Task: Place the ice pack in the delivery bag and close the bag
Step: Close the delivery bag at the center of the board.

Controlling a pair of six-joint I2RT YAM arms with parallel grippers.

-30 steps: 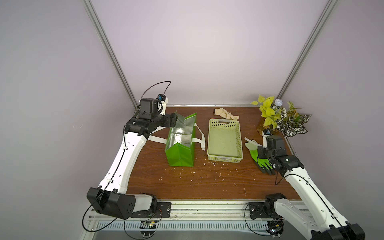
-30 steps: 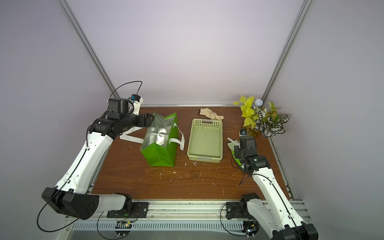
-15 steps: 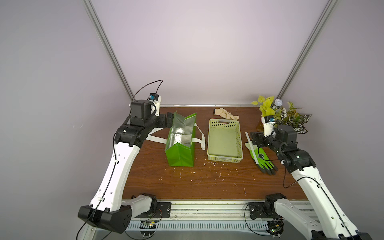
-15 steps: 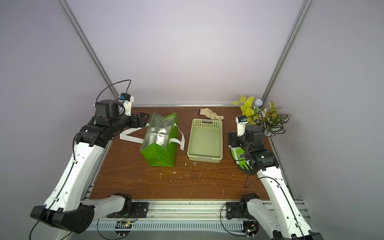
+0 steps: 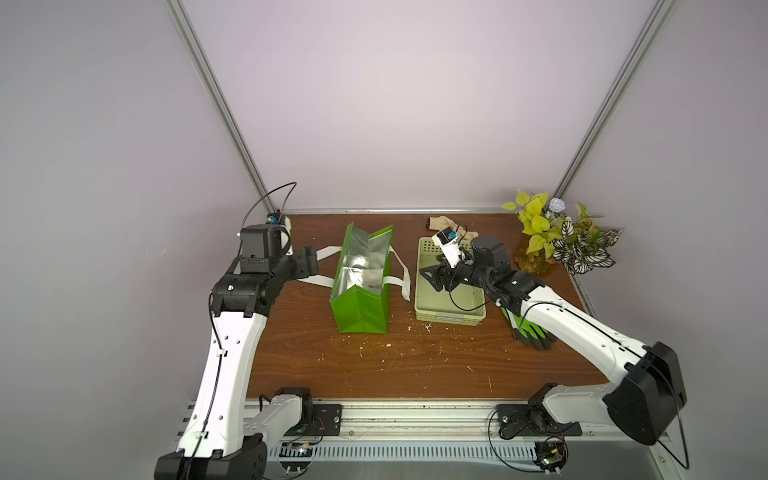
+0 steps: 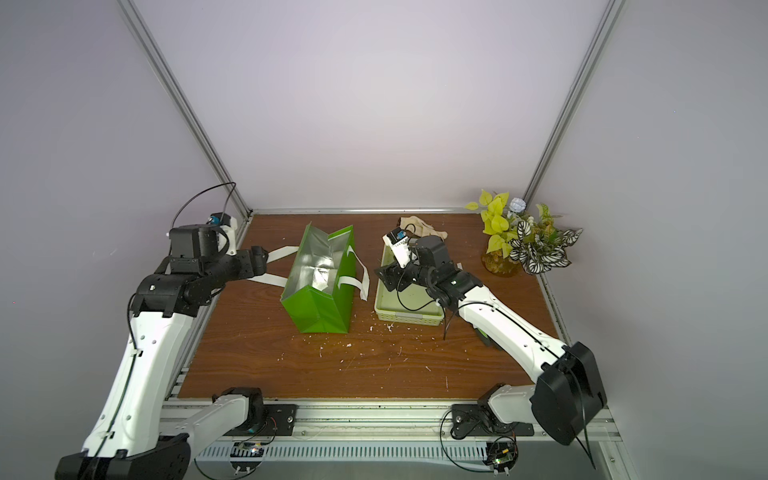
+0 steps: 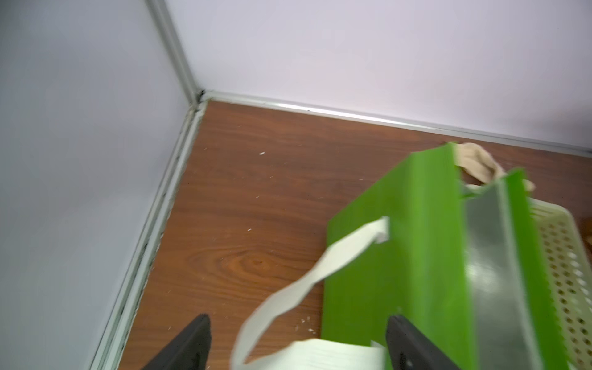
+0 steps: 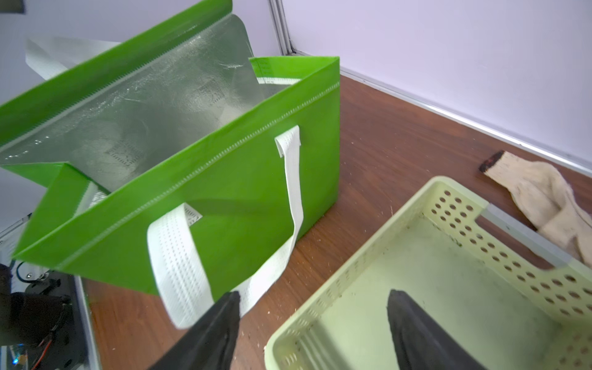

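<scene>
Over the pale green basket point(image 5: 451, 318) the right gripper point(image 5: 430, 280) now hangs with its fingers spread and nothing between them. A second ago that arm was down at the table's right edge on the green-and-black gloves point(image 5: 534, 334), and half a second ago it had only lifted off them. The left gripper point(image 5: 313, 265) has drawn back from the rim of the delivery bag point(image 5: 361, 307). Its fingers point(image 7: 192, 346) stand wide apart, and a white strap handle point(image 7: 320, 266) loops loose between them, unclamped. The bag stands where it stood, upright and open-mouthed, just beside the basket on its left. A pale crumpled patch point(image 5: 374, 277) lies low on the foil inside the bag in both top views; whether that is the ice pack I cannot tell. In a top view the right forearm covers all but a sliver of the gloves point(image 6: 484, 334). The left wrist view is smeared and cuts the bag off at its edge, and in the right wrist view the bag's near wall hides its floor. A beige knit cloth point(image 5: 437, 223) behind the basket is partly masked by the right wrist camera. The table point(image 5: 374, 365) is dark wood grain flecked with white crumbs, with a potted plant point(image 5: 557, 237) at its far right corner — pale lilac walls and aluminium corner posts close it in.
</scene>
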